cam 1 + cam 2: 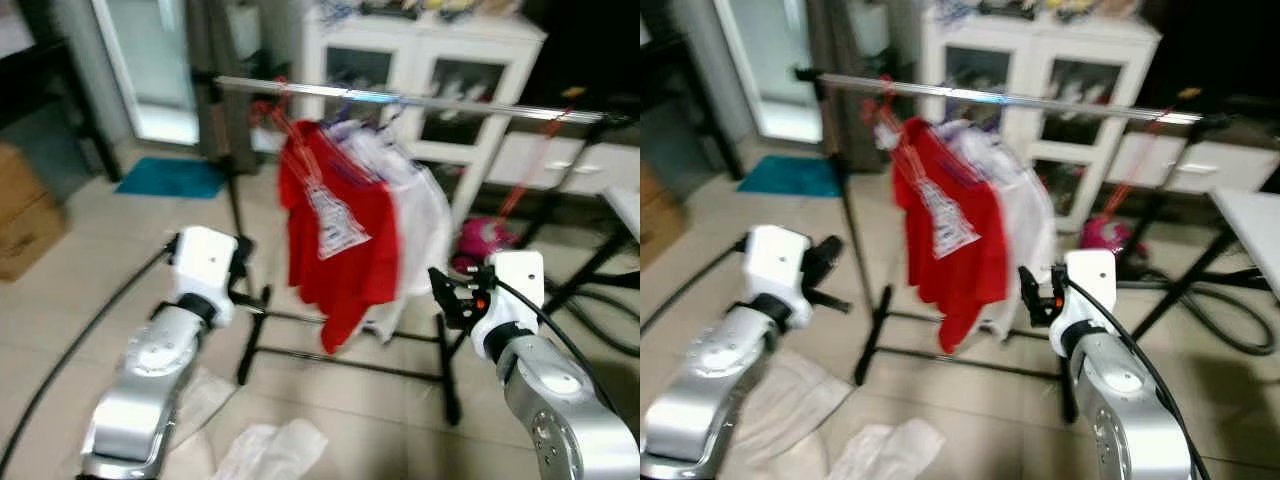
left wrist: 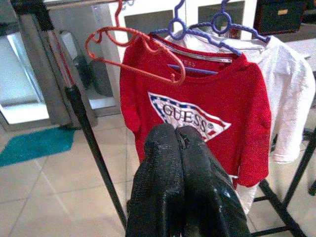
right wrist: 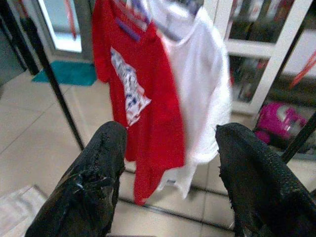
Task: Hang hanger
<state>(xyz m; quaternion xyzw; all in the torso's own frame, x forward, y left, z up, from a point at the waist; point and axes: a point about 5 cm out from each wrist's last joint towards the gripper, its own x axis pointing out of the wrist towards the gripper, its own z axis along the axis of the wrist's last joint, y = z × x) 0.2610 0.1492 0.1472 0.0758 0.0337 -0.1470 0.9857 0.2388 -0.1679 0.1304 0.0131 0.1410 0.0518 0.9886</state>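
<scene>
Nearest the robot, crumpled white cloths lie on the tiled floor between its two raised arms; the left gripper has its black fingers pressed together on nothing, while the right gripper is spread wide and empty, both short of the rack. Beyond them a red T-shirt and a white shirt hang on blue hangers from the silver rail. Beside them on the rail hangs a bare red hanger, which looks a light, stiff, slippery plastic frame, best pinched on its straight lower bar or shoulder.
</scene>
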